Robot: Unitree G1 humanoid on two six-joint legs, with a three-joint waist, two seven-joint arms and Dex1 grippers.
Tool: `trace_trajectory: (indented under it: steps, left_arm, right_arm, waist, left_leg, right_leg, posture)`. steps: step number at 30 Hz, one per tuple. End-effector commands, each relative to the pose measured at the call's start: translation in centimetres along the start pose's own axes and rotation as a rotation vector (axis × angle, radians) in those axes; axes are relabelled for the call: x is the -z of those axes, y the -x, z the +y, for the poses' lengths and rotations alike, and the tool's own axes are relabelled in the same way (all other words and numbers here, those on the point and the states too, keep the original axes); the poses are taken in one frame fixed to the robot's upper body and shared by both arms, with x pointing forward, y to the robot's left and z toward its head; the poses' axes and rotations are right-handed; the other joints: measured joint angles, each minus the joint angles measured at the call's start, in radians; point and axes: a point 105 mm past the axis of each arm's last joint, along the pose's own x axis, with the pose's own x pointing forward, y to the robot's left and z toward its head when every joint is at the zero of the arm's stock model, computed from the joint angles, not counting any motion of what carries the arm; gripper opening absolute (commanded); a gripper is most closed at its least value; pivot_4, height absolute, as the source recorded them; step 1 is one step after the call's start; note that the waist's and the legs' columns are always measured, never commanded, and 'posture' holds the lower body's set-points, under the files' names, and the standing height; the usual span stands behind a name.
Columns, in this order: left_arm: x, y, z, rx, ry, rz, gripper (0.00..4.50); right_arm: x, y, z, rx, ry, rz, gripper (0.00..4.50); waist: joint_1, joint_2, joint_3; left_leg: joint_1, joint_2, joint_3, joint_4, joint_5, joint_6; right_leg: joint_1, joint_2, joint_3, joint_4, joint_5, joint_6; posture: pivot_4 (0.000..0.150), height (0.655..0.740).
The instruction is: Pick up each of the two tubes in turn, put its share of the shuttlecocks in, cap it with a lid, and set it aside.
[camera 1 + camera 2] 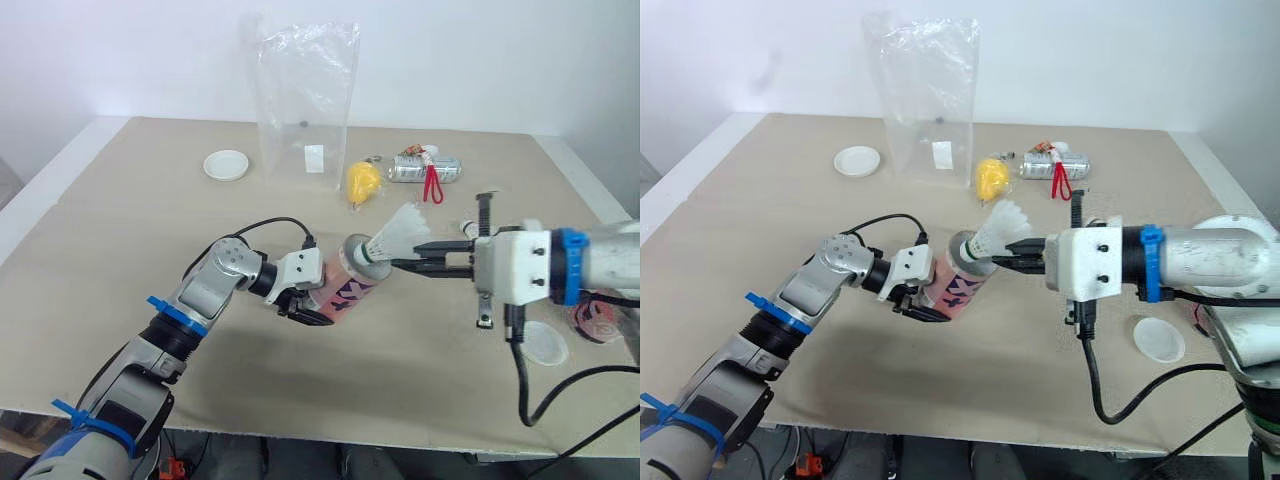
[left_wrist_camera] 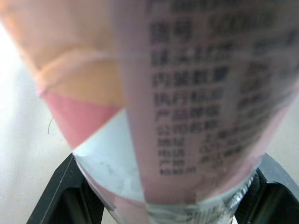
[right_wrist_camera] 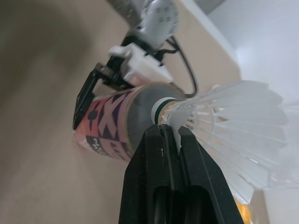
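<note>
A pink printed tube (image 1: pixel 350 285) hangs tilted above the middle of the table, its open mouth facing right. My left gripper (image 1: pixel 312 303) is shut on its lower end, and the black fingers (image 2: pixel 65 196) flank it in the left wrist view. My right gripper (image 1: pixel 397 264) is shut on a white shuttlecock (image 1: pixel 402 232). The shuttlecock's cork end sits at the tube's mouth (image 3: pixel 154 100) and its feathers (image 3: pixel 238 126) fan out behind. A second pink tube (image 1: pixel 600 318) lies at the table's right edge, partly hidden behind my right arm.
A clear plastic bag (image 1: pixel 308 100) stands at the back. One white lid (image 1: pixel 226 164) lies back left, another (image 1: pixel 545 343) near the right front. A small yellow object (image 1: pixel 362 181) and a silver cylinder with a red strap (image 1: pixel 425 168) lie behind.
</note>
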Motion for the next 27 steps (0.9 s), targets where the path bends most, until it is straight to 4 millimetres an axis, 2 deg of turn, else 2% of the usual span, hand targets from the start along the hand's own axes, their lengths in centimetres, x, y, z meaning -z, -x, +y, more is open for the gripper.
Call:
trace_trajectory:
  steps: [1,5,6,11,12,16,17,20,22,25,27]
  left_arm:
    - [1.0,-0.6,-0.4,0.004,0.018,0.044,2.93]
    - [1.2,-0.5,-0.5,-0.007,0.022,0.047,2.93]
    - [1.2,-0.5,-0.5,-0.009,0.023,0.048,2.93]
    - [1.4,-0.2,-0.6,-0.018,0.029,0.052,2.93]
    - [1.4,-0.2,-0.6,-0.019,0.03,0.053,2.93]
    - [1.5,-0.1,-0.6,-0.021,0.032,0.057,2.93]
    - [1.5,-0.1,-0.6,-0.021,0.032,0.059,2.93]
    - [1.5,-0.1,-0.7,-0.019,0.032,0.062,2.93]
    - [1.5,-0.1,-0.7,-0.015,0.031,0.062,2.93]
    - [1.5,-0.2,-0.7,-0.012,0.03,0.061,2.93]
    - [1.4,-0.3,-0.8,-0.009,0.029,0.058,2.93]
  right_arm:
    - [-0.4,-0.2,-0.5,-0.003,0.066,-0.016,0.09]
    - [-0.5,-0.6,-0.6,-0.023,0.065,-0.042,0.09]
    - [-0.5,-0.6,-0.7,-0.021,0.062,-0.049,0.35]
    - [-1.1,-0.3,-1.5,0.005,0.024,-0.091,2.2]
    - [-1.1,-0.1,-1.6,0.009,0.013,-0.095,2.73]
    - [-1.6,1.1,-2.8,0.097,-0.112,-0.159,4.37]
    - [-1.6,1.6,-3.5,0.148,-0.168,-0.179,4.48]
    - [0.4,4.0,-5.6,0.418,-0.426,-0.218,4.48]
    - [3.5,5.7,-5.7,0.63,-0.633,-0.209,4.48]
    - [6.8,7.4,-4.8,0.829,-0.774,-0.129,4.48]
    - [10.8,8.9,-2.7,0.988,-0.909,-0.013,4.48]
  waist:
    - [0.001,0.0,0.0]
    - [0.001,0.0,0.0]
    - [0.001,0.0,0.0]
    - [0.001,0.0,0.0]
    - [0.001,0.0,0.0]
    - [0.001,0.0,0.0]
    - [0.001,0.0,0.0]
    - [0.001,0.0,0.0]
    - [0.001,-0.003,-0.001]
    - [0.001,-0.004,-0.001]
    - [-0.001,-0.001,-0.001]
  left_leg:
    - [0.0,0.0,0.0,0.0,0.0,0.0]
    - [0.0,0.0,-0.001,0.0,0.0,0.0]
    - [0.0,0.0,-0.001,0.0,0.0,0.0]
    - [0.0,0.0,-0.001,0.0,0.0,0.0]
    - [0.0,0.0,-0.001,0.0,0.0,0.0]
    - [0.0,0.0,-0.001,0.0,0.0,0.0]
    - [0.0,0.0,-0.001,0.0,0.0,0.0]
    - [0.0,0.001,-0.001,0.0,0.0,0.0]
    - [0.0,0.001,-0.002,0.0,0.0,0.0]
    - [0.0,0.001,-0.003,0.0,0.0,0.0]
    - [0.0,0.0,-0.001,0.0,0.0,0.0]
  right_leg:
    - [0.0,0.0,0.0,0.0,0.0,0.0]
    - [0.0,0.0,-0.001,0.0,0.0,0.0]
    - [0.0,0.0,-0.001,0.0,0.0,0.0]
    - [0.0,0.0,0.0,0.0,0.0,0.0]
    - [0.0,0.0,0.0,0.0,0.0,0.0]
    - [0.0,0.0,0.0,0.0,0.0,0.0]
    - [0.0,0.0,0.0,0.0,0.0,0.0]
    - [0.0,0.001,-0.001,0.0,0.001,0.0]
    - [0.001,0.001,-0.001,0.0,0.001,0.0]
    - [0.002,0.001,-0.001,0.0,0.001,0.0]
    - [0.001,0.001,-0.001,0.0,0.001,0.0]
  posture:
    - [0.15,0.74]
    - [0.15,0.74]
    - [0.15,0.74]
    - [0.15,0.74]
    - [0.15,0.74]
    - [0.15,0.74]
    - [0.15,0.74]
    - [0.15,0.74]
    - [0.15,0.74]
    - [0.15,0.74]
    - [0.15,0.74]
